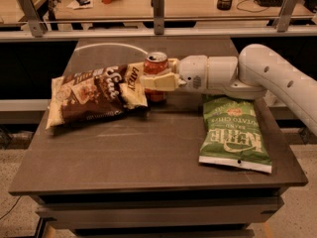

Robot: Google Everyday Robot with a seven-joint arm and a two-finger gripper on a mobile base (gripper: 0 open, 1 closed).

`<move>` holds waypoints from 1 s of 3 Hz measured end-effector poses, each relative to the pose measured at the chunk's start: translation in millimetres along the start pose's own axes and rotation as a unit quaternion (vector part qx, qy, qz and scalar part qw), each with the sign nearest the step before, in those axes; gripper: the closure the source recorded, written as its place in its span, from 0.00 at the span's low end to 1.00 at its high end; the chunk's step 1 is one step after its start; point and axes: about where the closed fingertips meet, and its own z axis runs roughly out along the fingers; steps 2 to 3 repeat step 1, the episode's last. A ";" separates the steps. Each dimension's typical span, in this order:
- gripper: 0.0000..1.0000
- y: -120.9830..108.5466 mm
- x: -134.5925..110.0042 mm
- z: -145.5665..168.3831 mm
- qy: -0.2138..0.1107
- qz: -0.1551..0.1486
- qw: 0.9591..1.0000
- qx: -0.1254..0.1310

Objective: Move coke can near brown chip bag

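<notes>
The red coke can (155, 66) with a silver top stands upright on the dark table (148, 157), right beside the right end of the brown chip bag (94, 93). The bag lies flat at the table's left, dark brown with cream-yellow ends. My gripper (156, 78) reaches in from the right, its cream fingers (159, 82) closed around the can's middle. The can's lower part shows below the fingers, at the table surface. The white arm (257, 76) stretches back to the right.
A green kettle chip bag (234, 133) lies flat at the table's right, under the arm. A metal rail with posts (158, 14) runs along the back edge, with a cluttered desk behind it.
</notes>
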 end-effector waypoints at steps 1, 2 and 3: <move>0.82 1.1 -0.3 2.5 0.000 0.000 1.000 -0.002; 0.82 1.1 -0.3 2.5 0.000 0.000 1.000 -0.002; 0.82 1.1 -0.3 2.5 0.000 0.000 1.000 -0.002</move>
